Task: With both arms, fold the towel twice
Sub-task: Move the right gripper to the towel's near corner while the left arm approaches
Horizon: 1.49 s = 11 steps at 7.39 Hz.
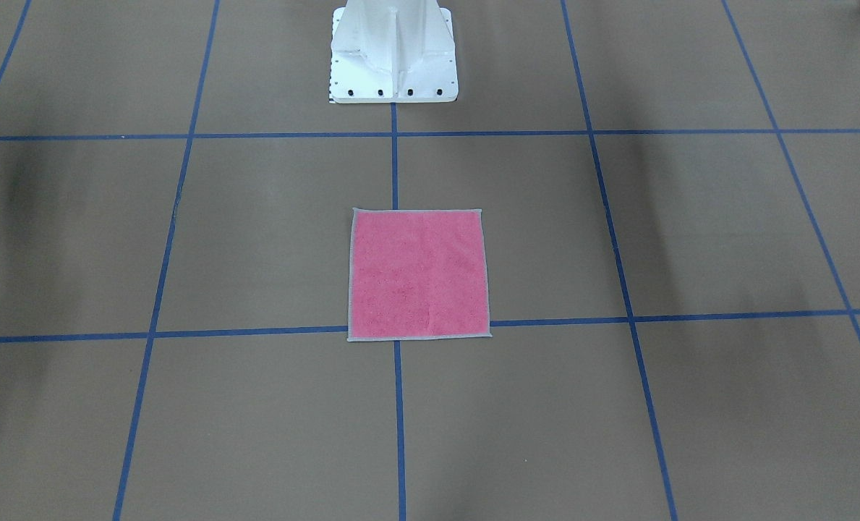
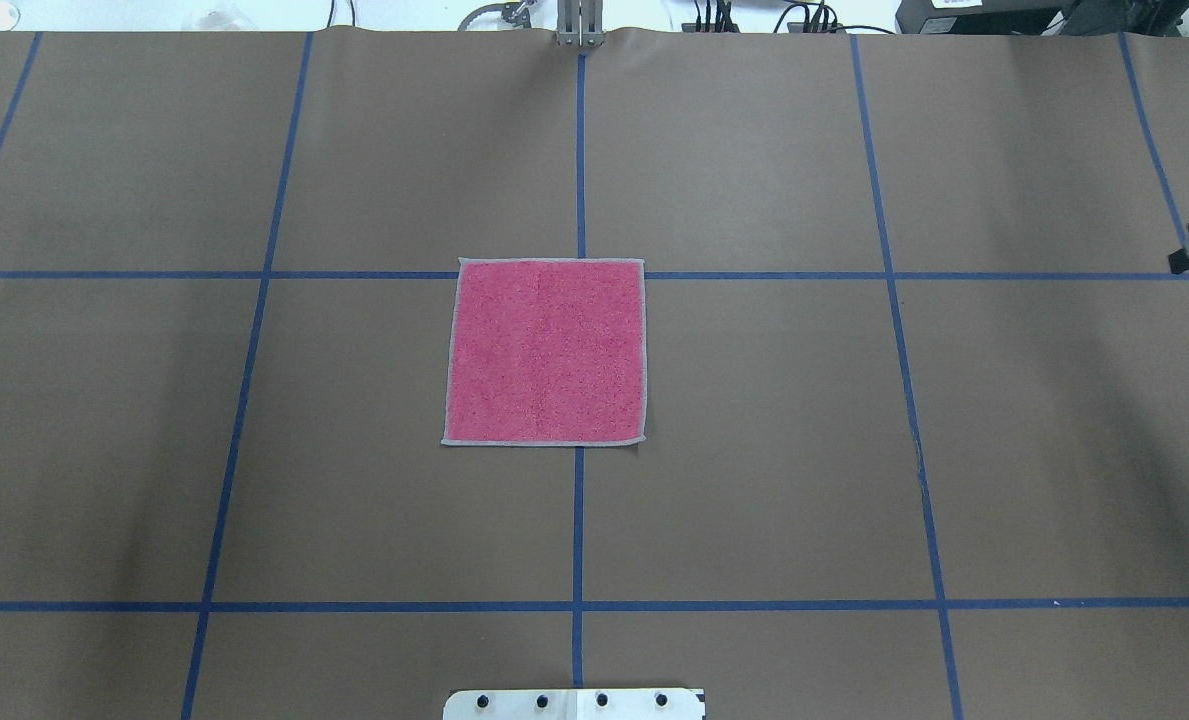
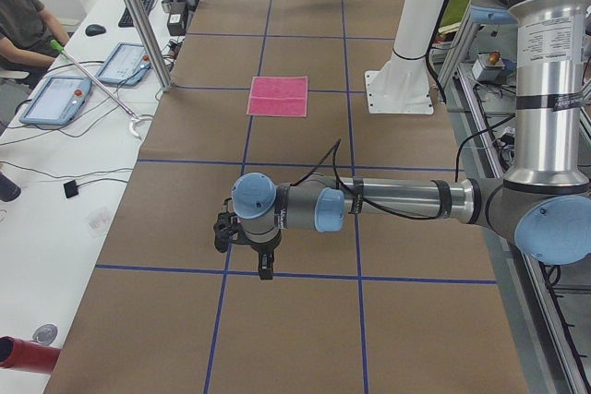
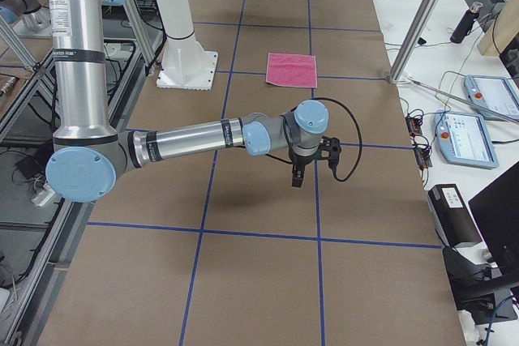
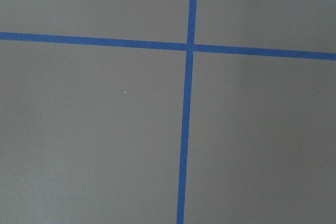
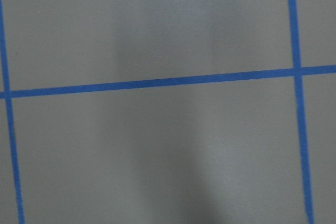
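Table cover (image 1: 690, 231): brown paper, laid flat over the whole work surface.
Grid tape (image 1: 395, 166): blue lines crossing at right angles, dividing the cover into rectangles.
White pedestal (image 1: 393, 61): base plate on the centre line of the grid, with four dark bolt heads along its front edge.
Side bench (image 3: 46, 228): white, beside the table cover, with loose cables on it.
Control tablets (image 3: 55, 99): two, lying flat on the bench near each other.
Keyboard (image 3: 140, 2): black, on the bench.
Mouse (image 3: 95, 30): dark, just beside the keyboard.
Person (image 3: 23, 16): seated at the bench in a dark top, partly in view.
Aluminium post (image 3: 138, 20): at the bench-side edge of the cover.
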{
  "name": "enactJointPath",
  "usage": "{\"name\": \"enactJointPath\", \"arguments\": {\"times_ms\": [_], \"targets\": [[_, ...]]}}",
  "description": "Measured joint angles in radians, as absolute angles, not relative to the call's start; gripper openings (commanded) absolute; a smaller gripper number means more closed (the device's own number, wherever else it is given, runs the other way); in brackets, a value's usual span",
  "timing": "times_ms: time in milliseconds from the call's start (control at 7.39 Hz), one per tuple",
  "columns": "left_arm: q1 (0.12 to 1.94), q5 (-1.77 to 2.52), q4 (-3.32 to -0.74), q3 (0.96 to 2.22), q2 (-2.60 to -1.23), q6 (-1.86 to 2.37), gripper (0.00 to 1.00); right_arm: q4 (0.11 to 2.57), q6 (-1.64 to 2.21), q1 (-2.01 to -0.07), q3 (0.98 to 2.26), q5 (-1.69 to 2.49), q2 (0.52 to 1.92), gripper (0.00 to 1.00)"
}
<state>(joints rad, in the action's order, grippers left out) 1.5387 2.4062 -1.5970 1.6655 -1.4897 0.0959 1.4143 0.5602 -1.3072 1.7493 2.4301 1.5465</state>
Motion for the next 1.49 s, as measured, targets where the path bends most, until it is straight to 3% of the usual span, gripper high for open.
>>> {"name": "enactJointPath", "arguments": {"times_ms": [542,1489], "targets": [[1.476,2.414,-1.614,1.672,-1.513,0.143,1.0,1.185,1.147,-1.083,1.766,2.366,1.409,1.0],[1.11,2.475,-1.961,1.777,-1.665,1.046,1.0,1.187,1.718,-0.599,1.842,1.928,1.181,1.0]]}}
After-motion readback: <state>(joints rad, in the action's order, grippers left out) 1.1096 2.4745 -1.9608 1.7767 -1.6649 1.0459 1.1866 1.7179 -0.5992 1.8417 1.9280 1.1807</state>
